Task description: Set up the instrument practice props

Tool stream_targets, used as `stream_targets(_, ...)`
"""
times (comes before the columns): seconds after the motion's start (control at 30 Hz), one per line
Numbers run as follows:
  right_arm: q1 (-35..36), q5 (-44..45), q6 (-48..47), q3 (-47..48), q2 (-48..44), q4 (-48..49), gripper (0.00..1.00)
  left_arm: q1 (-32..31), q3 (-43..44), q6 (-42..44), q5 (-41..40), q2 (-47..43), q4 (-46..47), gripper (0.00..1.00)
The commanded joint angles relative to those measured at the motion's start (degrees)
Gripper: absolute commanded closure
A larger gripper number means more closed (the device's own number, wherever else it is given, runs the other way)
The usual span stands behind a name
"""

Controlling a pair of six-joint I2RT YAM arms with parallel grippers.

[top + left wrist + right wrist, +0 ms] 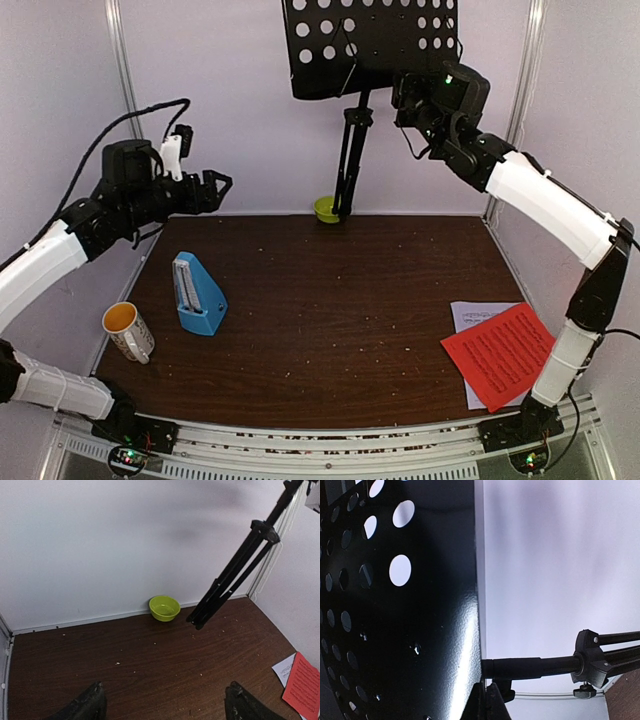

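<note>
The black perforated music stand (370, 40) is at the back centre, its tripod legs (235, 570) folded together and slanting down to a point beside the green bowl. My right gripper (405, 95) is shut on the lower edge of the stand's plate (420, 630), next to the pole (535, 666). My left gripper (222, 185) is open and empty, raised at the back left; its fingertips (92, 700) hang over bare table. The blue metronome (198, 295) stands at the left. The red sheet (500, 352) lies on the white sheet (470, 315) at the front right.
A lime-green bowl (326, 209) sits against the back wall by the stand's foot. A white mug with a yellow inside (128, 330) stands at the front left near the metronome. White walls close the table on three sides.
</note>
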Motion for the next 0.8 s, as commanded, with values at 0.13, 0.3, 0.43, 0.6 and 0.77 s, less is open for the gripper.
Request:
stream_targets(0.13, 4.6, 6.5, 10.5, -0.3, -9.4, 14.1, 1.0, -10.7, 5.7, 5.1, -8.1, 11.4, 8.8, 0.17)
stream_targets(0.3, 7.0, 9.0, 12.6, -3.4, -12.4, 9.3, 1.0, -13.9, 3.7, 9.0, -7.2, 15.3, 18.4, 0.19)
stream_targets(0.43, 9.1, 10.7, 13.5, -5.0, -14.4, 5.6, 1.0, -15.4, 3.6, 11.3, -5.6, 18.5, 23.8, 0.23)
stream_targets(0.6, 11.3, 12.9, 14.5, -6.6, -15.0, 5.1, 1.0, -17.0, 4.3, 12.9, -3.6, 22.8, 27.7, 0.25)
stream_targets(0.77, 12.4, 14.1, 15.1, -6.9, -15.1, 4.7, 1.0, -19.0, 4.5, 12.3, -2.7, 25.8, 31.2, 0.26)
